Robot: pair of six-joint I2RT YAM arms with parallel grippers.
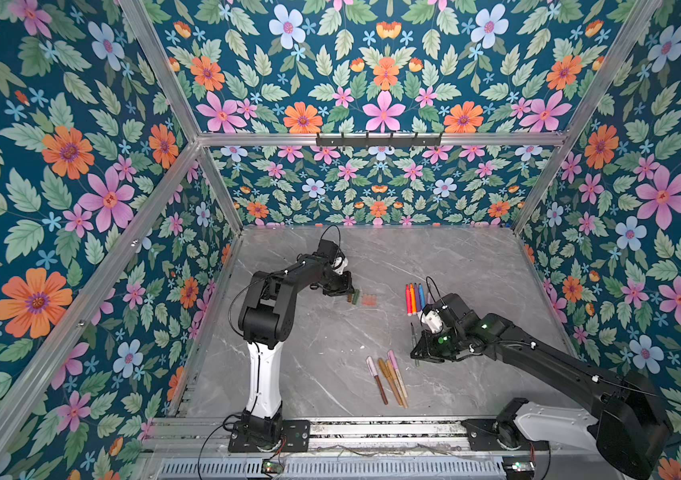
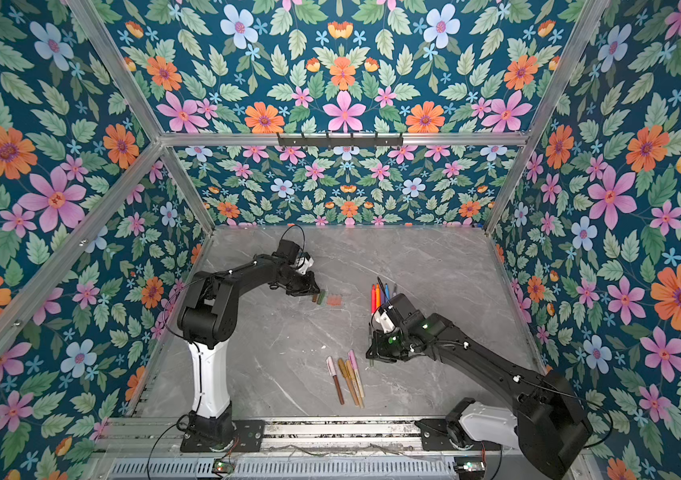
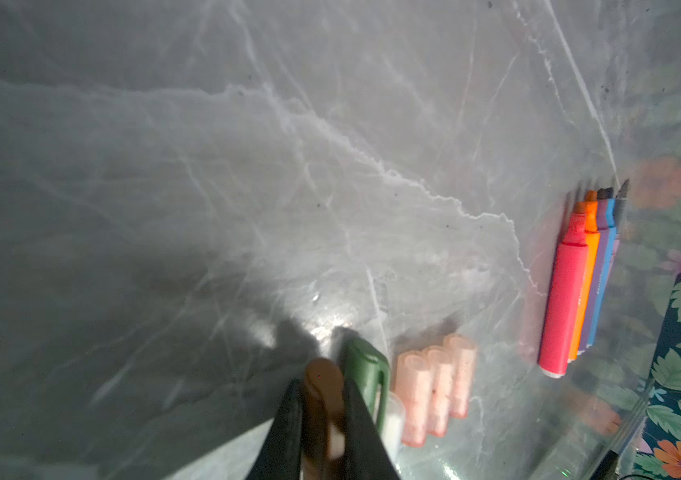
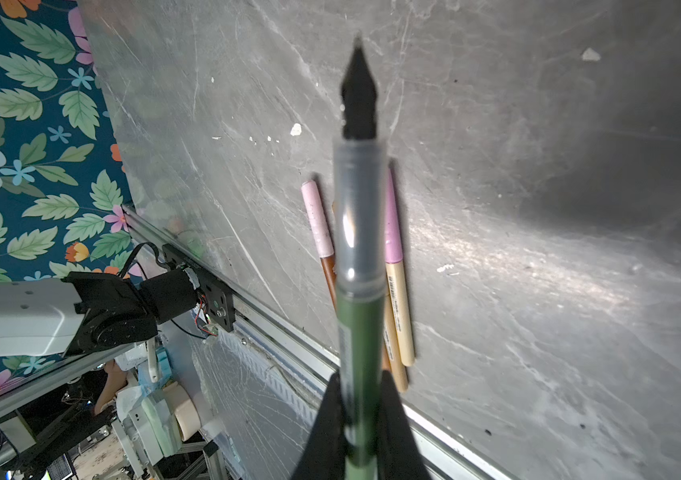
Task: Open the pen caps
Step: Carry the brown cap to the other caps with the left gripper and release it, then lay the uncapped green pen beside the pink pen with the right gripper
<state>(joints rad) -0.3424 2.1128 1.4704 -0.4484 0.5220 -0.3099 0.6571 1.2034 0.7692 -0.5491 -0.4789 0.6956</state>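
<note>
My left gripper (image 1: 349, 293) (image 3: 324, 399) is low over the table and shut on a brown pen cap (image 3: 322, 378). Beside it lie a green cap (image 3: 366, 370) (image 1: 356, 296) and three peach caps (image 3: 434, 386) (image 1: 368, 300). My right gripper (image 1: 415, 353) (image 4: 361, 395) is shut on a green pen (image 4: 361, 324) with its dark tip bare, held above the table. Several uncapped pens (image 1: 413, 299) (image 3: 571, 291), red, orange, purple and blue, lie side by side at the right. Capped pens (image 1: 388, 380) (image 4: 397, 291) with pink and gold caps lie near the front.
The grey marble table (image 1: 476, 266) is walled in by floral panels on three sides. A metal rail (image 1: 372, 428) runs along the front edge, carrying both arm bases. The right arm stretches over the table's front right part.
</note>
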